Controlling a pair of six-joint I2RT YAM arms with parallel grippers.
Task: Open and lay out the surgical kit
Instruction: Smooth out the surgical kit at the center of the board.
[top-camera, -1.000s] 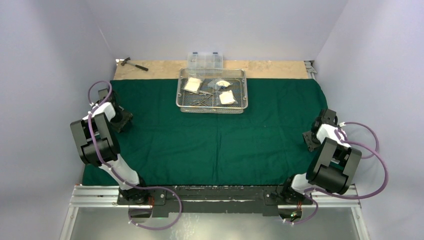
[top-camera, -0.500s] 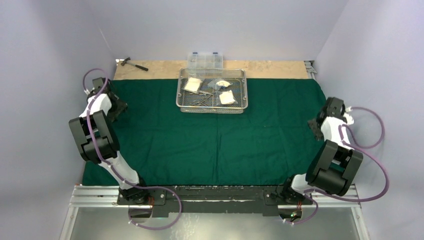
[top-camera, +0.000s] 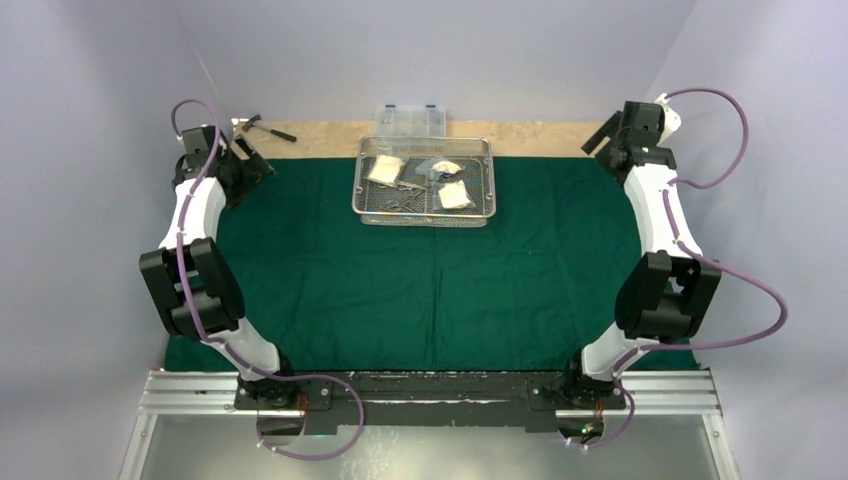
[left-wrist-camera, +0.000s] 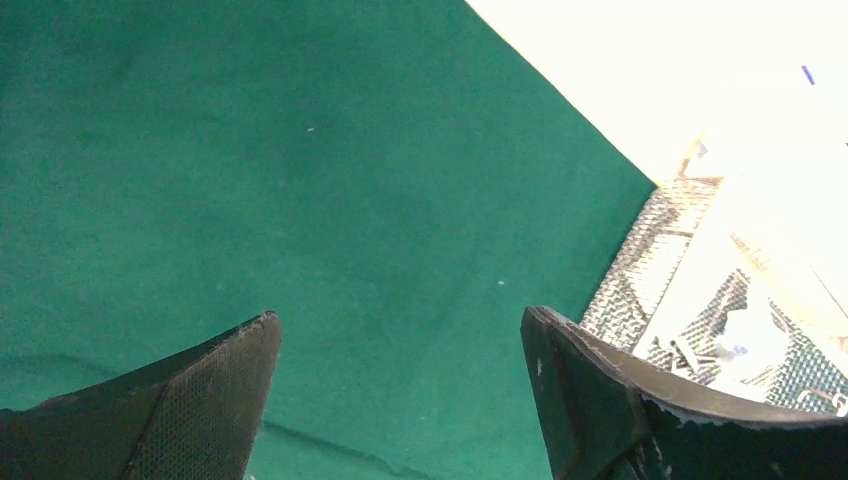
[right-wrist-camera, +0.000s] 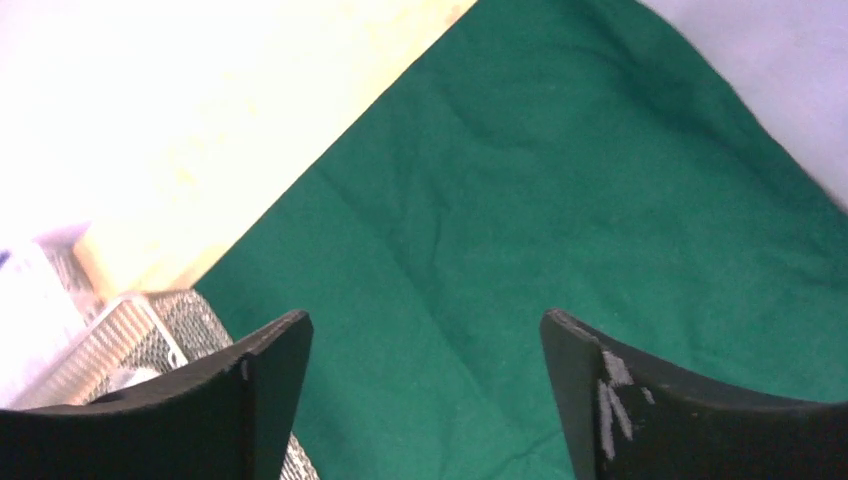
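The dark green cloth wrap (top-camera: 430, 270) lies spread flat over the table. At its far middle sits the steel wire-mesh tray (top-camera: 358, 200), holding white gauze packets (top-camera: 385, 169) and small steel instruments (top-camera: 408, 185). My left gripper (top-camera: 250, 158) hovers at the cloth's far left corner, open with nothing between its fingers; in the left wrist view the left gripper (left-wrist-camera: 400, 320) looks onto the cloth (left-wrist-camera: 300, 180) with the tray (left-wrist-camera: 640, 280) at right. My right gripper (top-camera: 605, 135) hovers at the far right corner, open and empty; the right wrist view shows the right gripper (right-wrist-camera: 425, 320) over cloth (right-wrist-camera: 560, 180).
A clear plastic compartment box (top-camera: 408, 120) stands behind the tray on the bare wood strip (top-camera: 540, 138). A small hammer (top-camera: 265, 127) lies at the far left of that strip. Grey walls close in left, right and behind.
Both arms have swung from the cloth's side edges out to its far corners. Both grippers have opened wider.
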